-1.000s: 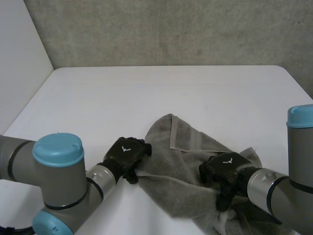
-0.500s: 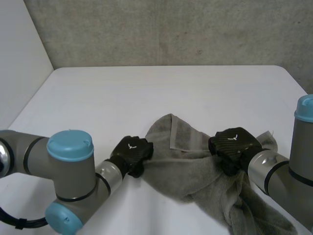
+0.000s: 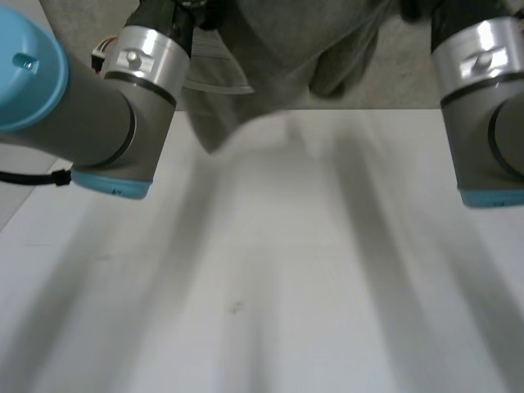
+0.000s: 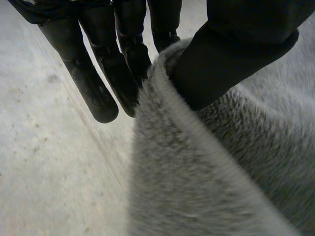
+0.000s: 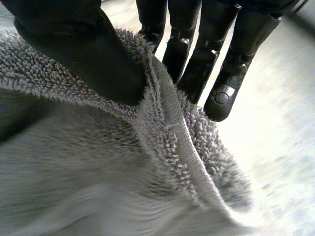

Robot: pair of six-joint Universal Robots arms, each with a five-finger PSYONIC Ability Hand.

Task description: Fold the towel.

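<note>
Towel of grey terry cloth (image 3: pixel 278 41) is hanging high above the white table (image 3: pixel 311 278). Left robot hand (image 4: pixel 231 49) and right robot hand (image 5: pixel 74 49) are each pinching its hemmed edge between thumb and fingers, probably holding it spread for a clean fold.

White table (image 3: pixel 270 270), concrete wall (image 3: pixel 407 82) behind

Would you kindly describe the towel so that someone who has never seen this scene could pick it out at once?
Above the white table, look between the two grey arms. There a grey terry towel with a flat woven hem hangs, its edge pinched by the left hand and the right hand. It is the one soft thing among hard machine parts.
</note>
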